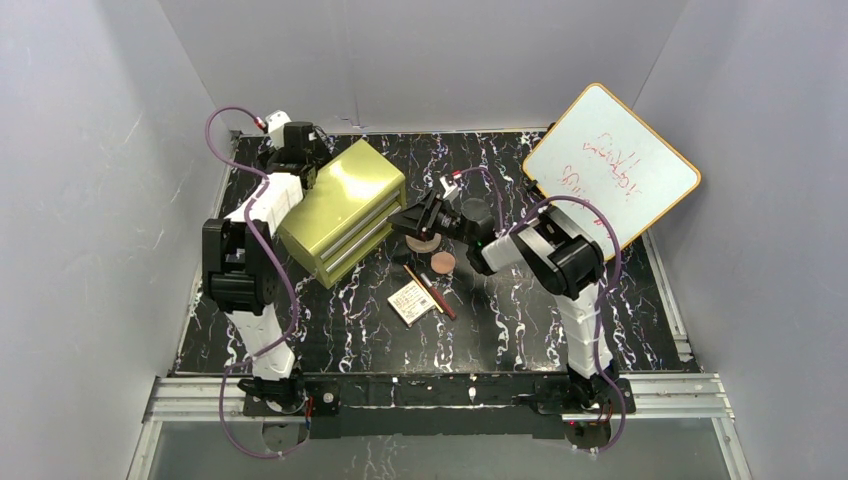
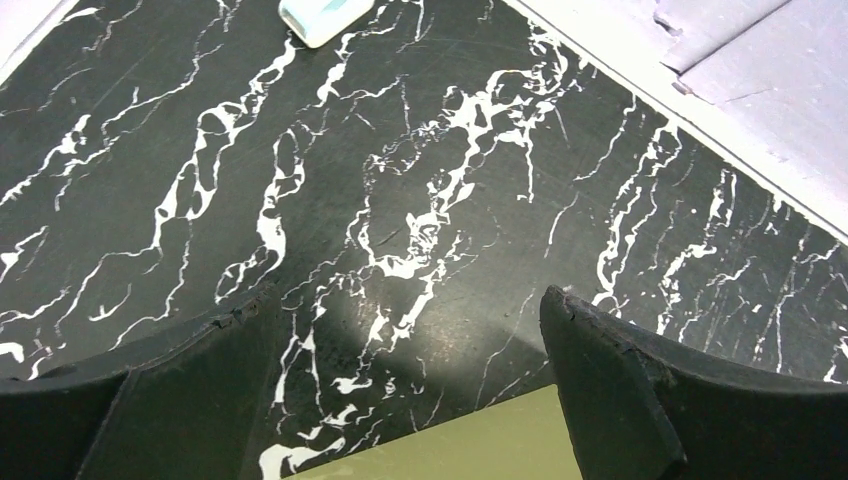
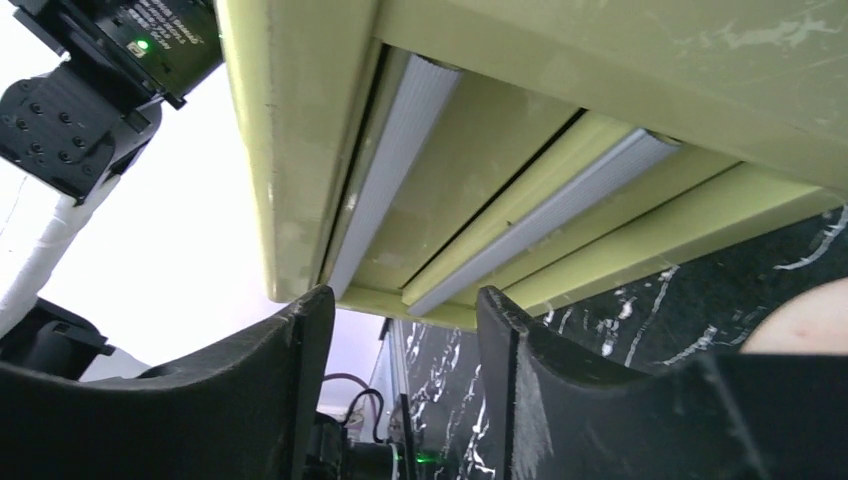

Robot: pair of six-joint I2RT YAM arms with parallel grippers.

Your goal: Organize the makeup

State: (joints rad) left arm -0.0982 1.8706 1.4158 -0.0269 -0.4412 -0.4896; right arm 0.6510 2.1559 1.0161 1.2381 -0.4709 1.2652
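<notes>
Lying nearest the arm bases on the surface [image 1: 520, 310] are the cream square palette [image 1: 410, 301] and, just beside it, the thin gold pencil [image 1: 412, 276] and the dark red pencil [image 1: 440, 298]. A little farther back sits the smaller disc [image 1: 442, 263], and beyond it the larger disc [image 1: 424, 243], right below the right arm's wrist.

The right end effector [image 3: 405, 305] faces the front of the olive drawer box [image 1: 345, 205]. Its fingers are set moderately apart with nothing between them, level with the lower silver handle. Both drawers look closed, so none of the makeup is stored yet.

Farther back, the left end effector [image 2: 410, 300] hangs wide and empty over the box's rear edge, touching nothing. The whiteboard [image 1: 610, 165] leans at the far right.

The main risk, as I judge it, is the box. Nothing braces it, so a pull on the slim handle could drag the whole box forward or let the fingers slip off. The arm could also nudge the larger disc lying so close beneath it.
</notes>
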